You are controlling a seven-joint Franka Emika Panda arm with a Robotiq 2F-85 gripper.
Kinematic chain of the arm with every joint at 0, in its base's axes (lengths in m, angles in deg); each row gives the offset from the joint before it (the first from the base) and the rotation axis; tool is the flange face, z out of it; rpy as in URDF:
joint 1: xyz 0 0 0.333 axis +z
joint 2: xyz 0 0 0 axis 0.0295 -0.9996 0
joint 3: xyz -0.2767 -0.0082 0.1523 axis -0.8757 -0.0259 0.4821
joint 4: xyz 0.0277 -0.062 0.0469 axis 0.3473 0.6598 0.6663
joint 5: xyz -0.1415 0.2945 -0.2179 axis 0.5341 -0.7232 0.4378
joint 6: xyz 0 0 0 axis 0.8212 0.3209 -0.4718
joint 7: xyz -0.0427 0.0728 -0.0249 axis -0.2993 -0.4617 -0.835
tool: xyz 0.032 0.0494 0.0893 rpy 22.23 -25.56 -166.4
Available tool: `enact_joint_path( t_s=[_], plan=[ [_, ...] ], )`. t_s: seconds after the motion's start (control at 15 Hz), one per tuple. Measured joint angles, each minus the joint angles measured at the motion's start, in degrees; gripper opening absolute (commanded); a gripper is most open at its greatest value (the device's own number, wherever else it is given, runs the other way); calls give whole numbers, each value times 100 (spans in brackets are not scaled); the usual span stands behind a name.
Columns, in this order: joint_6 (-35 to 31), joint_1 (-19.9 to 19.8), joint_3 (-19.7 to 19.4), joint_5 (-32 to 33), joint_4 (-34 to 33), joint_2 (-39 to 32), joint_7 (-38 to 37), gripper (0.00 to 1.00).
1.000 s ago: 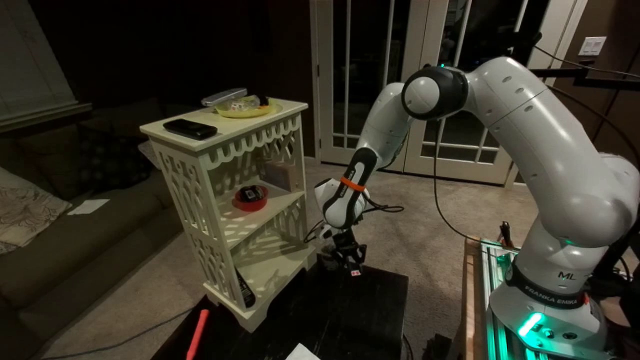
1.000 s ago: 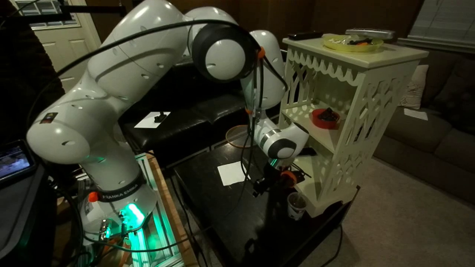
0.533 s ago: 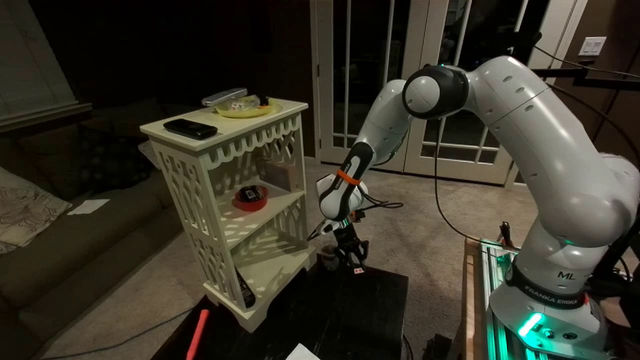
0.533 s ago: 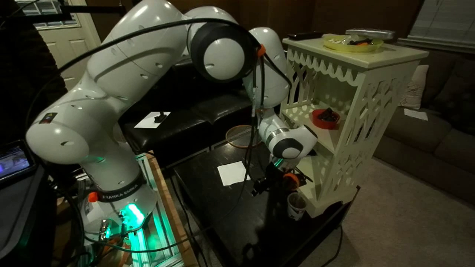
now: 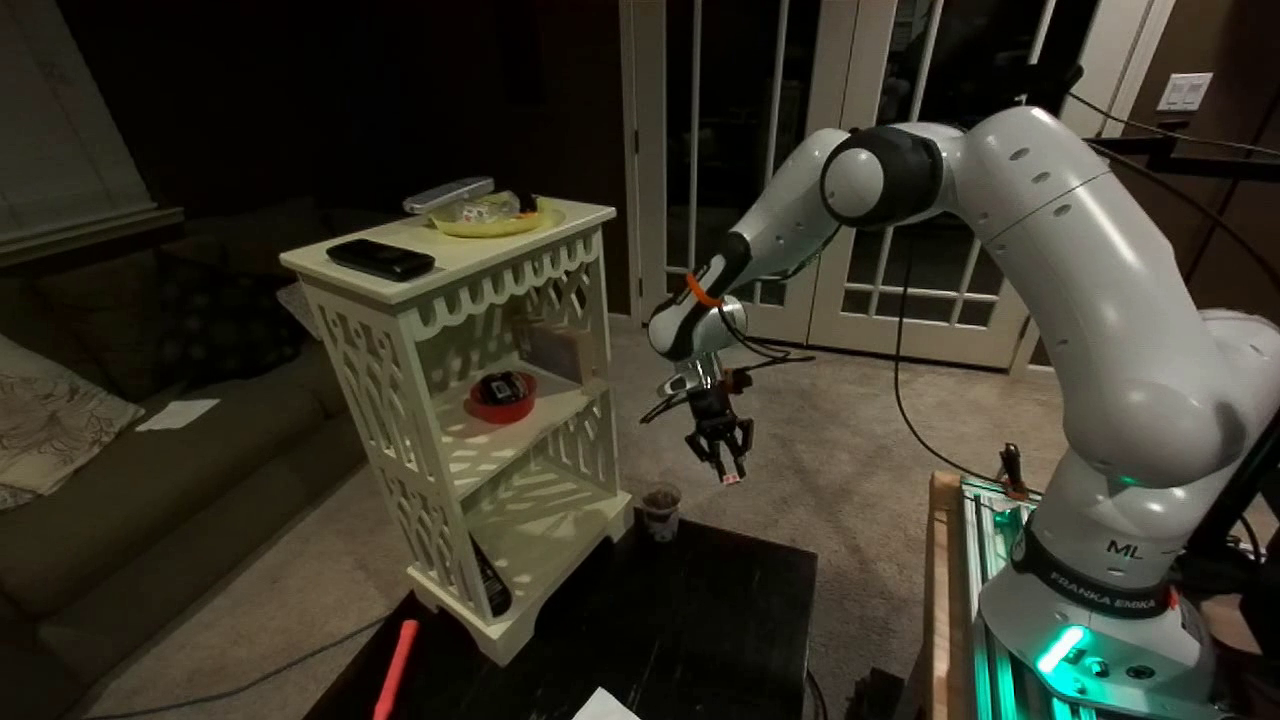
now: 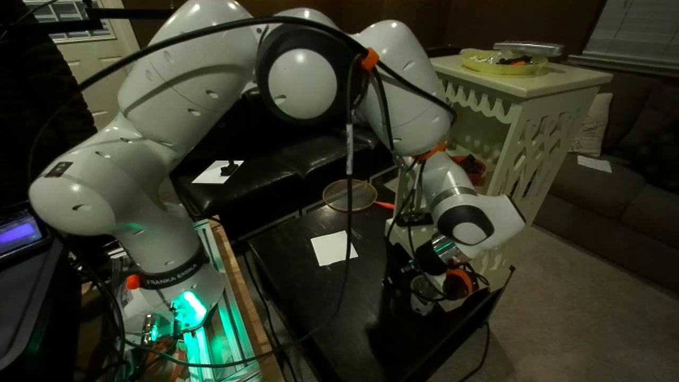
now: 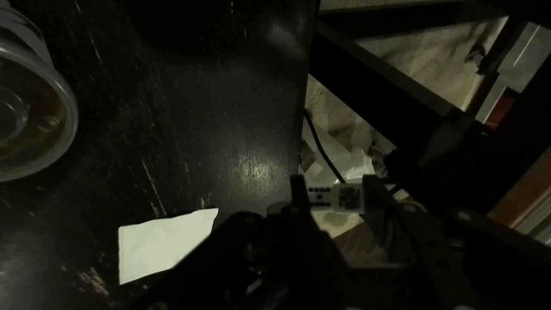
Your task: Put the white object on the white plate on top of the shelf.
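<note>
Tool [image 5: 731, 470]: jaws closed on the white object [image 7: 335, 198]; higher than the tabletop [image 5: 690, 620], near its edge.
White object: gripped between the tool's tips, dark dots showing in the wrist view.
Plate [image 6: 490, 69]: yellow, on top of the shelf [image 5: 460, 255], higher than the tool and well apart from it.
Cup [image 5: 661, 515]: upright on the tabletop, lower than the tool.

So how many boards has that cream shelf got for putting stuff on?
3. The top board has the yellow plate, the middle board has the red bowl, and the bottom board has a long black object. None seems hidden.
</note>
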Motion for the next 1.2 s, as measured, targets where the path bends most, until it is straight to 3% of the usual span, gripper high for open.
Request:
enact_joint_path(
  t_s=[0.13,0.2,0.33,0.4,0.73,1.2],
  plan=[
    [610,-133,-162,-440,-423,-6,-17,11],
    [904,-187,-231,-658,-633,-12,-78,36],
    [1115,-236,-307,-912,-912,-25,-149,36],
    [1130,-236,-313,-944,-969,-35,-169,11],
    [1431,-224,-339,-1357,-1142,-65,-443,11],
    [2301,-618,-354,-2652,-2334,-54,-1307,11]
  ],
)
